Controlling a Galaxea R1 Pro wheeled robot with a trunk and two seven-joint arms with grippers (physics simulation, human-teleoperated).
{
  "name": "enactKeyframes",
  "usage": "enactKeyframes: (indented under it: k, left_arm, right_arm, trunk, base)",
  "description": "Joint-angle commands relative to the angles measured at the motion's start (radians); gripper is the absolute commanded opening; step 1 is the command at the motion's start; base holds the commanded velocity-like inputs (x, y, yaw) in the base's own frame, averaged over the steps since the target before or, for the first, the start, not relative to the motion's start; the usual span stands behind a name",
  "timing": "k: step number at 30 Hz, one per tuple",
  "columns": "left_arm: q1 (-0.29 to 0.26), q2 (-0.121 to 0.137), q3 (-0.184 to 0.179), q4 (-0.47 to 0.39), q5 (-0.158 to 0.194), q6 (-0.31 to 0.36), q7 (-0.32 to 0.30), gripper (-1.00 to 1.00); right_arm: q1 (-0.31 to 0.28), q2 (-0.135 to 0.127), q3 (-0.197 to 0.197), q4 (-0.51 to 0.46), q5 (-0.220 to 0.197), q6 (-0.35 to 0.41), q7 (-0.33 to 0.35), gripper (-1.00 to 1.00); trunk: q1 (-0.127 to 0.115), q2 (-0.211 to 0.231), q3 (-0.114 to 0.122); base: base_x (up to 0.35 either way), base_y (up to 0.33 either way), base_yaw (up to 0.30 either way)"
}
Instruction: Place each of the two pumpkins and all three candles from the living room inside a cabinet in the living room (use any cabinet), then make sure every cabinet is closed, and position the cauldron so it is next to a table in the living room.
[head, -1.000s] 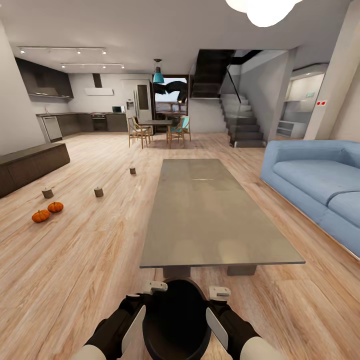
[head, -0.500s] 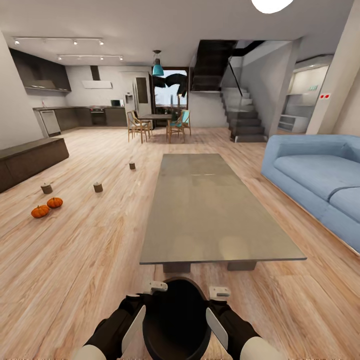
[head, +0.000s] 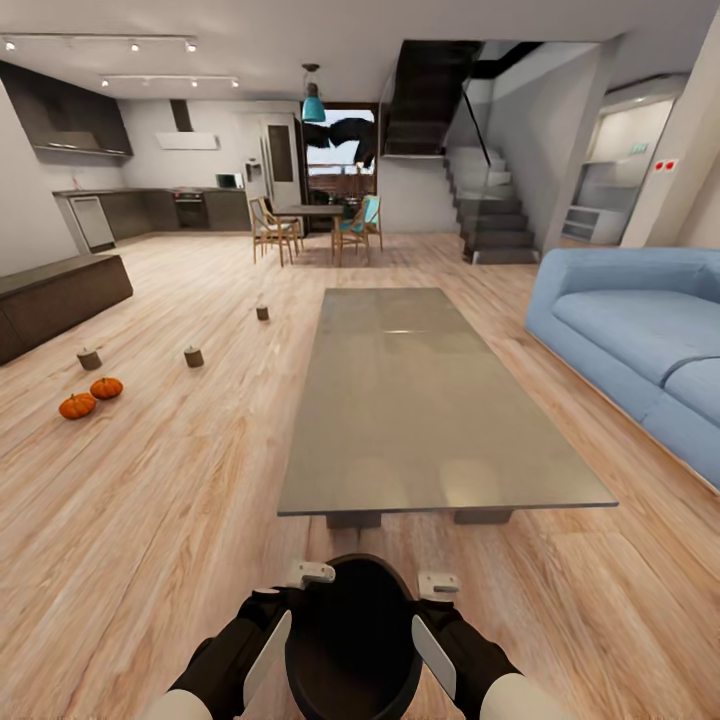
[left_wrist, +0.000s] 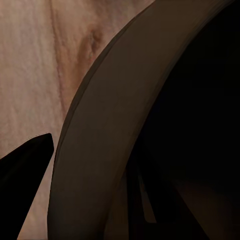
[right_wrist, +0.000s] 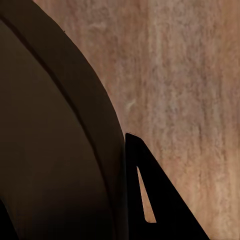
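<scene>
Cauldron (head: 350, 635) sits clamped between my left gripper (head: 268, 640) and right gripper (head: 436, 640), just short of the table's (head: 420, 400) near edge. Open floor left; pumpkins (head: 90, 397), candles (head: 193, 356), cabinet (head: 60, 295) far left; sofa (head: 640, 350) right.

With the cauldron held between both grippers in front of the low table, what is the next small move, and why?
Probably lower the cauldron to the floor right here and let go. It is held between the left gripper and right gripper, just short of the near end of the table, so setting it down should leave it next to the table.
</scene>
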Motion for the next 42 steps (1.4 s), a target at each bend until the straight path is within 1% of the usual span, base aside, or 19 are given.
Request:
enactKeyframes:
  k: [1,3,16,22,42]
  left_arm:
    - [0.000,0.021,-0.009,0.000,0.025,0.004,0.009,-1.00]
    - [0.000,0.021,-0.009,0.000,0.025,0.004,0.009,-1.00]
    - [0.000,0.021,-0.009,0.000,0.025,0.005,0.009,-1.00]
    - [0.000,0.021,-0.009,0.000,0.025,0.005,0.009,-1.00]
    - [0.000,0.021,-0.009,0.000,0.025,0.005,0.009,-1.00]
  right_arm:
    - [-0.001,0.000,0.013,-0.052,-0.009,-0.001,-0.007,-1.00]
    - [-0.001,0.000,0.013,-0.052,-0.009,-0.001,-0.007,-1.00]
    - [-0.001,0.000,0.013,-0.052,-0.009,-0.001,-0.007,-1.00]
    - [-0.001,0.000,0.013,-0.052,-0.009,-0.001,-0.007,-1.00]
    - [-0.001,0.000,0.013,-0.052,-0.009,-0.001,-0.005,-1.00]
  trunk:
    - [0.000,-0.001,-0.005]
    - [0.001,-0.001,-0.013]
    - [0.001,-0.001,-0.013]
    - [0.001,-0.001,-0.013]
    - [0.001,-0.001,-0.013]
  base:
    - [0.000,0.000,0.000]
    - [0.000,0.000,0.000]
    - [0.000,0.000,0.000]
    - [0.110,0.000,0.000]
    - [0.038,0.000,0.000]
